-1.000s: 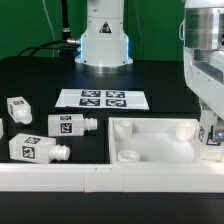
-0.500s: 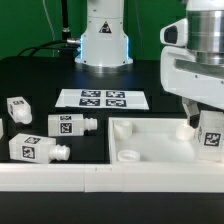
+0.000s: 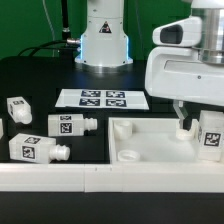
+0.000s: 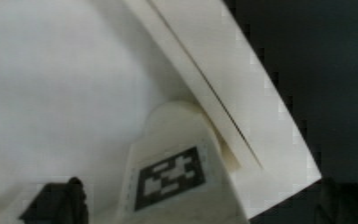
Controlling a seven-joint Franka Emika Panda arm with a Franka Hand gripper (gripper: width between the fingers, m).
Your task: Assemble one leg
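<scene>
The gripper (image 3: 186,126) had let go of the leg (image 3: 210,132) — fingers parted, holding nothing. The leg stood upright in the panel (image 3: 150,140) corner at the exterior view's right — apparently seated; release looked complete.

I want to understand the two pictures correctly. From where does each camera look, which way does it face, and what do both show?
Exterior view: sits off the arm, low at the table edge, facing the robot base; shows the panel, loose legs, the marker board and the arm's wrist housing.
Wrist view: rides on the wrist, looking closely at the panel; two dark pincer fingers show.
Shared: the tagged leg standing on the panel.
</scene>
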